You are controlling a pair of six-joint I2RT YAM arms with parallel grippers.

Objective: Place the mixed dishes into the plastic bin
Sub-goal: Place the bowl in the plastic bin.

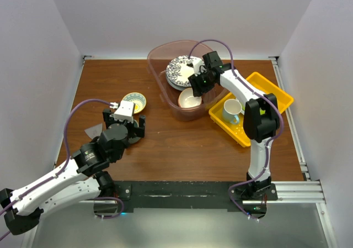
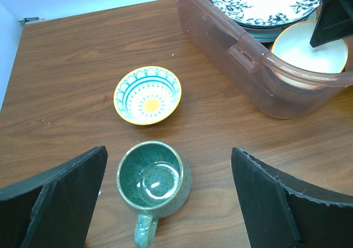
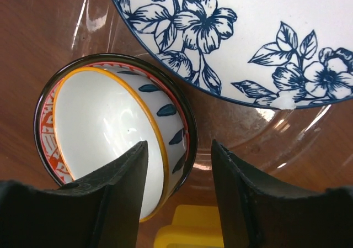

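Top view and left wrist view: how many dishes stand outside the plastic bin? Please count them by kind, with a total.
Mugs: 2, teal mug on the table, white mug in the yellow tray.
Bowls: 1, patterned bowl on the table.
Total: 3.
Grey shape at the table's left edge: unclear, not counted.

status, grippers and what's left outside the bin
Left gripper open, poised over teal glazed mug. Right gripper open inside translucent pinkish plastic bin, straddling rim of white orange-rimmed bowl. Also out: yellow-rimmed patterned bowl. Nothing blocking.
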